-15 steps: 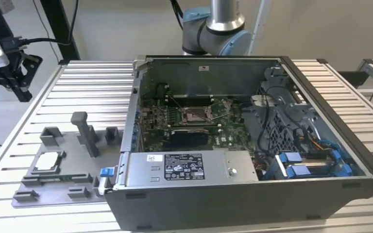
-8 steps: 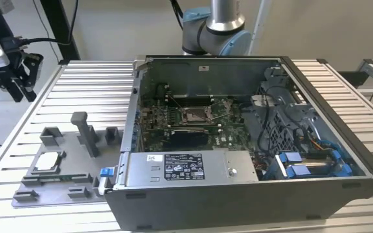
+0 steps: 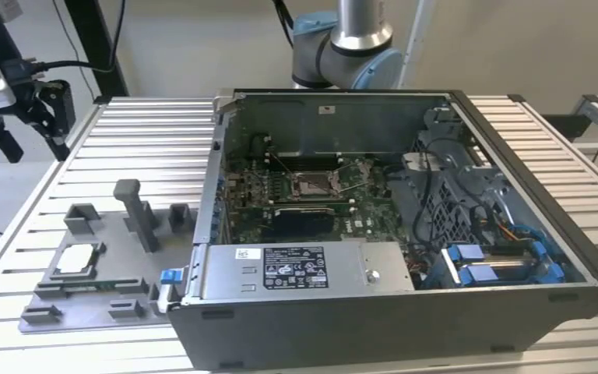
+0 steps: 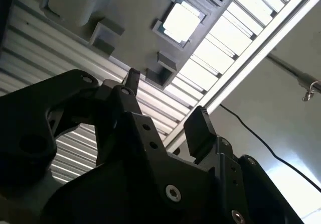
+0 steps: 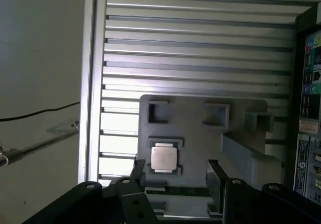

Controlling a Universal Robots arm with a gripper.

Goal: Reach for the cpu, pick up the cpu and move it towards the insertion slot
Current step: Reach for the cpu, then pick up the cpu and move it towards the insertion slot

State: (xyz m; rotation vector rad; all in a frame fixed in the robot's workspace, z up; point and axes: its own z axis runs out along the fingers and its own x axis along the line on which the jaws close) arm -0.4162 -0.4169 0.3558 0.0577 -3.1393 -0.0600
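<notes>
The cpu [image 3: 75,259] is a small silvery square lying flat in a recess of the grey fixture plate [image 3: 112,288], at the exterior view's left. Both wrist views look at it from a distance: cpu [image 5: 164,158], cpu [image 4: 181,20]. My gripper [image 3: 34,136] hangs high over the table's edge at the exterior view's far left, well apart from the chip. It is open, with nothing between its black fingers [image 5: 215,179]; the gripper [image 4: 165,103] shows the same wide gap. The insertion slot [image 3: 313,184] sits on the green board inside the open computer case.
The computer case [image 3: 403,312] takes up the middle and the exterior view's right of the slatted aluminium table [image 3: 143,148]. Upright grey blocks [image 3: 138,214] rise from the fixture plate near the chip. The arm's base [image 3: 346,54] stands behind the case.
</notes>
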